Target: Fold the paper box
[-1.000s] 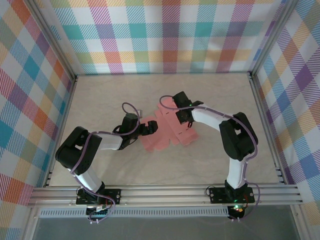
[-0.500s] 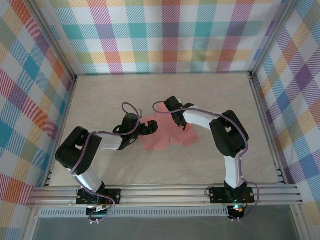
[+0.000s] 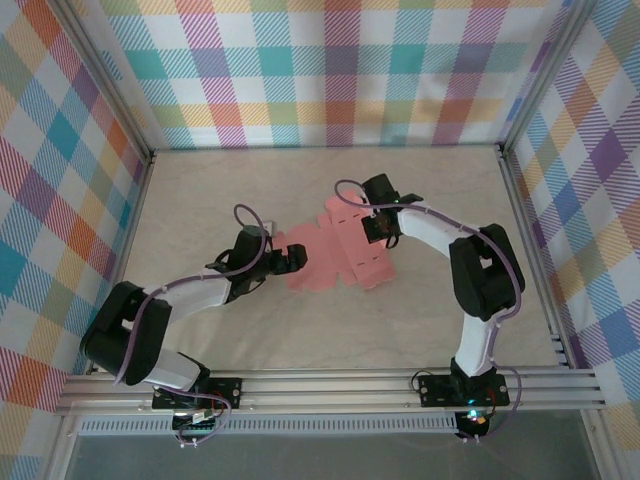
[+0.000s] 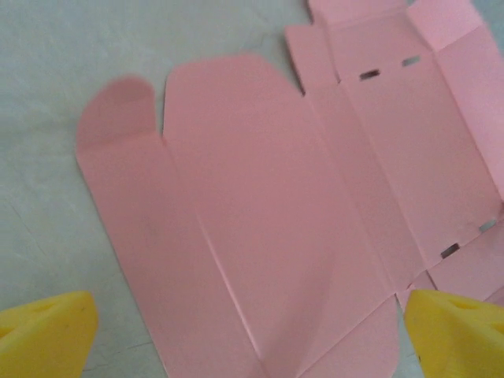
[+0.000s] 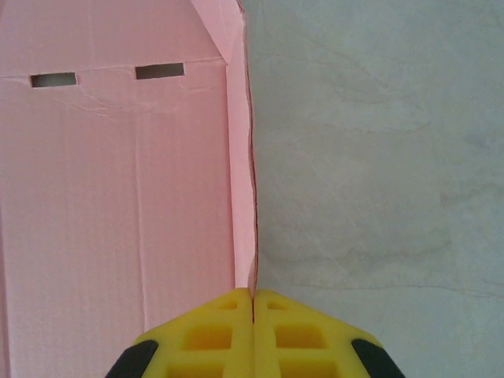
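Observation:
The paper box is a flat salmon-pink die-cut sheet lying mid-table, with creases, slots and rounded tabs. My left gripper sits at the sheet's left end, open. In the left wrist view its yellow fingers stand wide apart on either side of the sheet, and the left gripper holds nothing. My right gripper is at the sheet's back right edge. In the right wrist view the right gripper is shut on a narrow side flap of the paper box, which stands up on edge.
The pale table is walled by checked panels on three sides, with aluminium posts at the corners and a rail along the near edge. Bare table lies behind, in front of and to the right of the sheet.
My right gripper swung left, then back to the right, staying shut on the flap. The left arm stretched out, its elbow dropping toward the near left; its gripper stayed open at the sheet.

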